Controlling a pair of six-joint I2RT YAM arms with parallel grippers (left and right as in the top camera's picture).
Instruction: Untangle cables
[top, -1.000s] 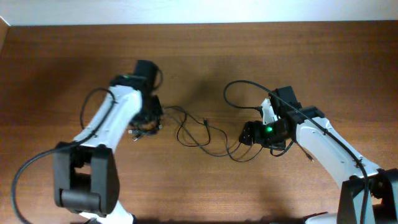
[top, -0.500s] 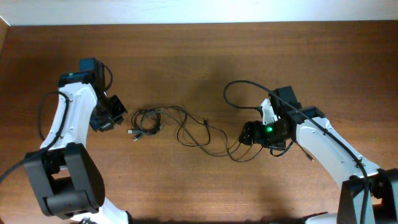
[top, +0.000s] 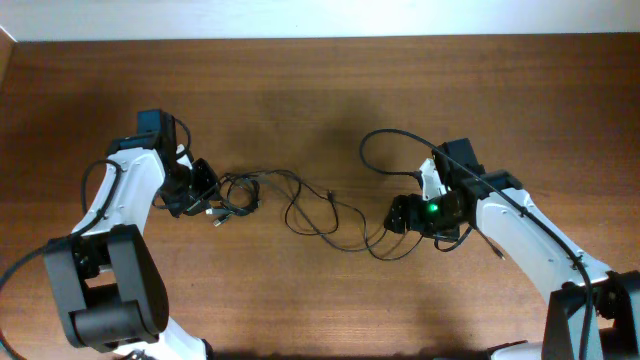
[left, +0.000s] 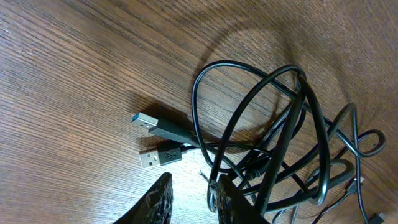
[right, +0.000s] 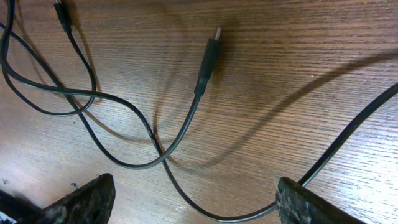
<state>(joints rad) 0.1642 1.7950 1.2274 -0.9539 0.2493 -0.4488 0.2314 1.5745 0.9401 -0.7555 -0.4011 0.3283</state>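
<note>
The cables (top: 320, 215) are thin black cords, knotted in a bunch (top: 238, 192) at the left and trailing in loose loops to the right. My left gripper (top: 205, 195) sits at the bunch's left edge. In the left wrist view the left gripper (left: 194, 180) is open by a narrow gap with bare wood in it. Its right finger (left: 233, 202) touches a loop of the bunch (left: 280, 137). Two USB plugs (left: 149, 140) lie just ahead. My right gripper (top: 395, 215) stands wide open over the loops' right end. One cord (right: 205, 193) crosses the right gripper's (right: 194, 183) gap, untouched.
A thicker black arm cable (top: 375, 150) arcs over the table behind the right gripper. Another plug end (right: 208, 59) lies ahead of the right gripper. The brown wooden table (top: 300, 100) ends at a white wall along the top.
The left gripper swung away from the bunch to the left, then came back to its left edge with jaws slightly parted. The right arm has not moved.
</note>
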